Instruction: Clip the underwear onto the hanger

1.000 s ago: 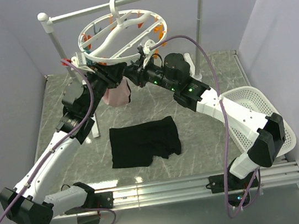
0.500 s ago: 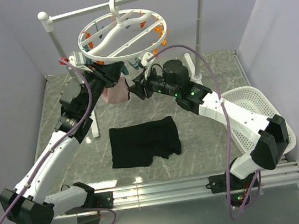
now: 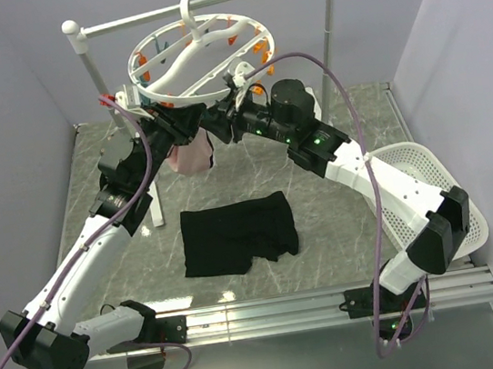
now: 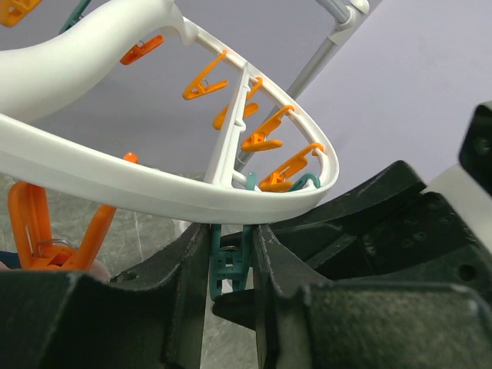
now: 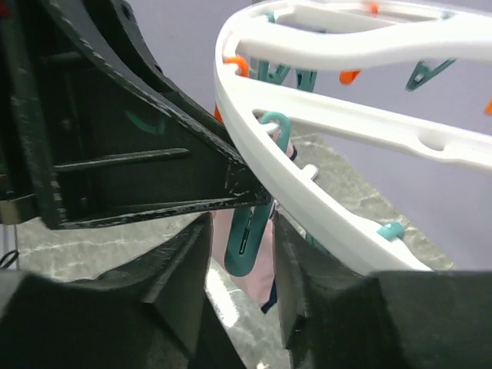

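The black underwear [image 3: 238,233] lies flat on the table floor, held by neither gripper. The white round hanger [image 3: 201,53] hangs from the rail, with orange and teal clothespins round its rim. My left gripper [image 3: 190,119] is under the near rim [image 4: 154,192], shut on a teal clothespin [image 4: 229,261]. My right gripper [image 3: 223,125] meets it from the right. In the right wrist view its open fingers [image 5: 184,269] stand either side of the lower end of a teal clothespin [image 5: 247,238] with gaps, just under the hanger rim [image 5: 307,192].
A small pink garment [image 3: 192,155] hangs from the near rim between the grippers. The white-and-silver rail stand [image 3: 203,2] holds the hanger. A white basket [image 3: 429,177] sits at the right. Purple walls close in the left, back and right sides.
My right gripper dipped lower half a second ago and has come back up under the hanger's rim. The left gripper and the underwear have not moved.
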Controlling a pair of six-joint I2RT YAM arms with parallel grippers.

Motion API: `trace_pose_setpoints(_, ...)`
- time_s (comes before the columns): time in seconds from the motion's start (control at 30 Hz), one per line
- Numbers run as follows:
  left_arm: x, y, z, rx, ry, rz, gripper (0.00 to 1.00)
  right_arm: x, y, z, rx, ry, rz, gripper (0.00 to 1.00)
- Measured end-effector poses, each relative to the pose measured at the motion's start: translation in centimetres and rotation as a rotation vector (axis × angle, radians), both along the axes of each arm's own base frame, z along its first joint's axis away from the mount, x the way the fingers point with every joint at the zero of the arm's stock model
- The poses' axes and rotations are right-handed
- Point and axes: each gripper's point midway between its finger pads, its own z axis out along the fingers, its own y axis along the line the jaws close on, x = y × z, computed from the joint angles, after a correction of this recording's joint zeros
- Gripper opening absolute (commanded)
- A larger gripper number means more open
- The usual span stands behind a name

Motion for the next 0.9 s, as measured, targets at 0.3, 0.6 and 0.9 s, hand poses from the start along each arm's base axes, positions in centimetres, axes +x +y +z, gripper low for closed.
trace_pose_setpoints(0.3, 0.3, 0.4, -0.5, 0.014, 0.016, 0.016, 0.27, 1.1, 0.9, -2.1, -0.022, 0.046, -0.008, 0.00)
trace_pose_setpoints(0.6, 0.3, 0.6, -0.3, -0.008, 0.026, 0.030, 0.59, 1.3, 0.8, -1.8, -0.018, 0.036, -0.016, 0.00)
trace_pose_setpoints(0.9, 0.7, 0.9, -0.7, -0.023, 0.053, 0.052, 0.66, 1.4, 0.7, -1.8, -0.016, 0.035, -0.018, 0.00)
